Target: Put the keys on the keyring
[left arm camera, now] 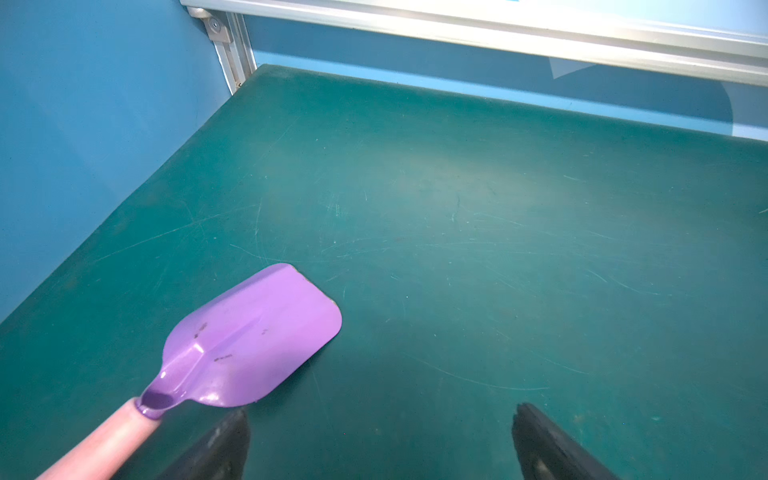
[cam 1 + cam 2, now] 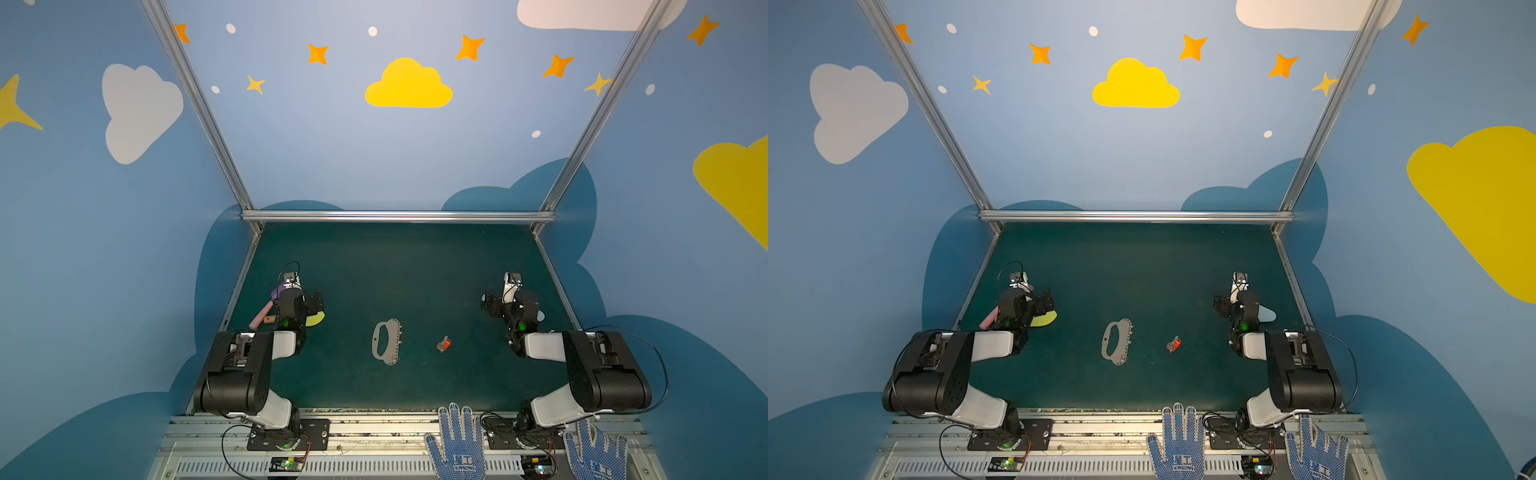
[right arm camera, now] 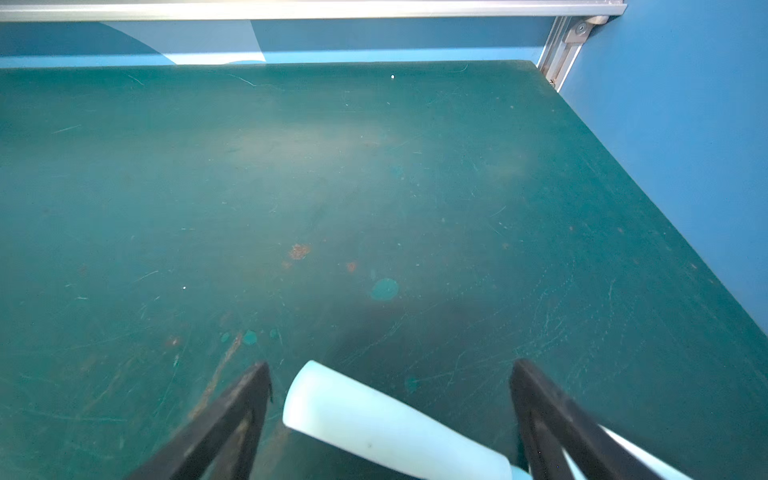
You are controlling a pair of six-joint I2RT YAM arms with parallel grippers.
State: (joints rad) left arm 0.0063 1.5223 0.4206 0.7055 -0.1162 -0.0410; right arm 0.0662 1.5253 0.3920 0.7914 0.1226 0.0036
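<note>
2 blue XINGONG gloves (image 2: 456,444), left gripper (image 1: 380,415), right gripper (image 3: 390,368) both spread wide, empty

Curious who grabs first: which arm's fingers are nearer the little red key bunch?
Right. The right fingers, open, sit farther back and right of the keys; the left fingers sit far left, beyond the keyring.
</note>
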